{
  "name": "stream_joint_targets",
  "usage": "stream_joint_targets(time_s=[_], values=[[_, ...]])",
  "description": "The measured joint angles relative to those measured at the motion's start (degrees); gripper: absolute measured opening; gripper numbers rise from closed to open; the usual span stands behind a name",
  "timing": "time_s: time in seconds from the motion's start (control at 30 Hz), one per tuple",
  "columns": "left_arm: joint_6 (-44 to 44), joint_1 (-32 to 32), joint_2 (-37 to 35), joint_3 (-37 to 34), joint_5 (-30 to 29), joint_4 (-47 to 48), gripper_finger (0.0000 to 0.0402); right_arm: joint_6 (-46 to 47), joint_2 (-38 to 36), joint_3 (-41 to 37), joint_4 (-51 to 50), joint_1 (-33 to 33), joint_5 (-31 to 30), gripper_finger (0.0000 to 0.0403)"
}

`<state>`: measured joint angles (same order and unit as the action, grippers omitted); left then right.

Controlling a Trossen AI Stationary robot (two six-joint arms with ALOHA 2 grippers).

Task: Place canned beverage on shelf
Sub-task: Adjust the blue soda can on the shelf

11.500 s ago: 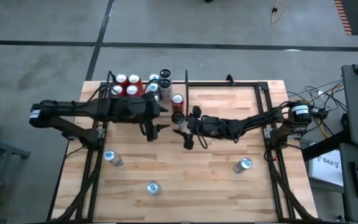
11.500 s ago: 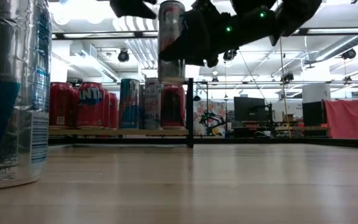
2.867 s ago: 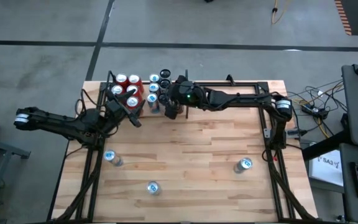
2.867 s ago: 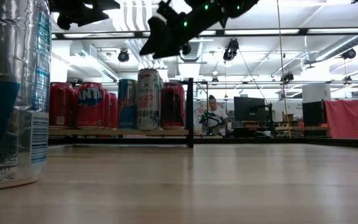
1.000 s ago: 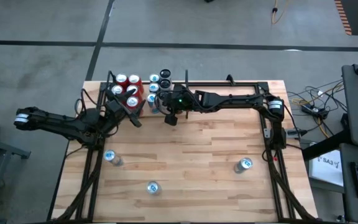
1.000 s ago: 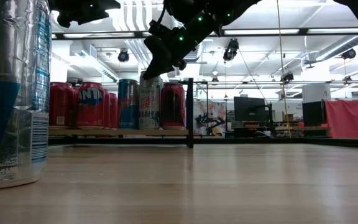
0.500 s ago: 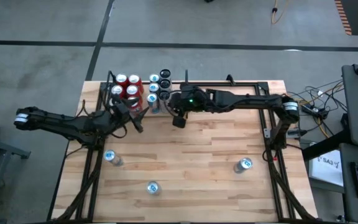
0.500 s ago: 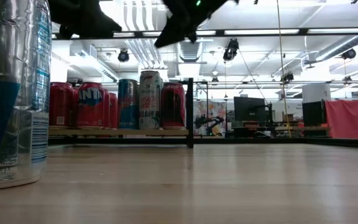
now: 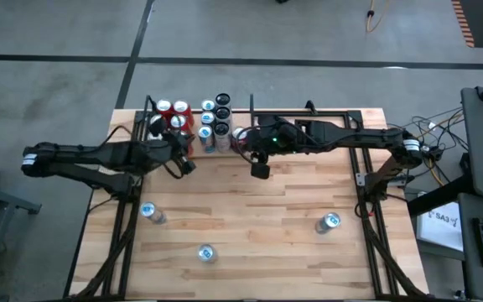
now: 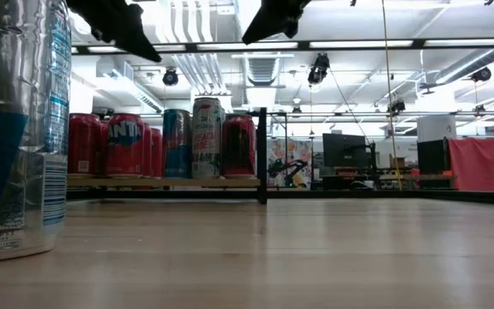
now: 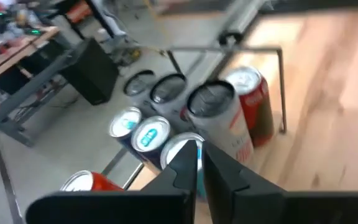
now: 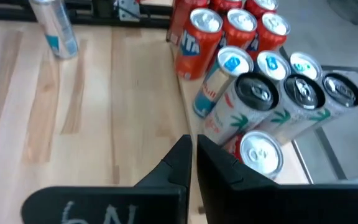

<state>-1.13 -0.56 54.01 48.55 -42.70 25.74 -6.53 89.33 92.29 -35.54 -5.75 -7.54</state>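
The shelf (image 10: 161, 181) is a narrow black-framed bay with a wood plank floor at the table's far left. Red, blue and white cans (image 9: 199, 122) stand upright on it in rows. One tall white can (image 10: 206, 137) stands near its front. My left gripper (image 9: 184, 164) hovers in front of the shelf's left part, shut and empty, high in the low view (image 10: 118, 21). My right gripper (image 9: 261, 169) hangs shut and empty above the table, right of the shelf's corner post (image 10: 262, 154). Both wrist views show the fingers closed together (image 11: 199, 163) (image 12: 192, 155).
Three loose slim cans stand upright on the table: near left (image 9: 148, 211), near middle (image 9: 205, 252) and near right (image 9: 329, 222). One can fills the low view's left edge (image 10: 15, 129). A wider black frame (image 9: 309, 113) runs along the far edge.
My right gripper has risen from just above the shelf's front cans and moved slightly toward the table's far side, and is now shut. My left gripper has turned at the wrist, shifted a little toward the left, and its fingers have closed together.
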Motion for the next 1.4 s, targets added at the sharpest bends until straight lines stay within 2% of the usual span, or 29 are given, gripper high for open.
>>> stream_joint_targets(time_s=[0.07,0.2,0.27,0.4,0.6,0.87,1.07,1.23,1.4], values=[[-3.1,-2.7,1.2,0.3,4.4,0.3,0.0002,0.1,-0.1,0.0,-1.1,0.0,0.0,0.0013],[-11.3,-8.8,2.9,0.3,20.0,0.6,0.0001,0.1,-0.1,0.0,-2.8,0.0,-0.1,0.0013],[-14.5,-11.7,3.6,0.3,23.8,0.6,0.0,0.1,-0.1,0.0,-3.6,0.0,-0.1,0.0013],[-19.1,-17.9,4.2,0.3,24.4,0.6,0.0,0.1,-0.1,0.0,-4.4,0.0,-0.1,0.0013],[-20.4,-24.8,6.2,0.3,28.5,-0.3,0.0,-0.1,-0.1,-0.2,-4.6,0.0,-0.1,0.0013],[-20.9,-27.1,10.3,0.3,28.0,-2.4,0.0,0.0,-0.1,-0.2,-4.6,0.0,-0.1,0.0013],[-20.9,-27.5,11.4,0.3,22.3,-2.8,0.0,0.1,0.0,-0.2,-4.5,-0.1,-0.1,0.0013],[-20.3,-27.4,11.1,0.3,22.4,-2.7,0.0,0.1,0.0,-0.3,-4.5,-0.1,-0.1,0.0013],[-19.1,-27.4,11.0,0.2,25.7,-2.6,0.0,0.1,0.0,-0.3,-4.5,-0.1,-0.1,0.0013]])
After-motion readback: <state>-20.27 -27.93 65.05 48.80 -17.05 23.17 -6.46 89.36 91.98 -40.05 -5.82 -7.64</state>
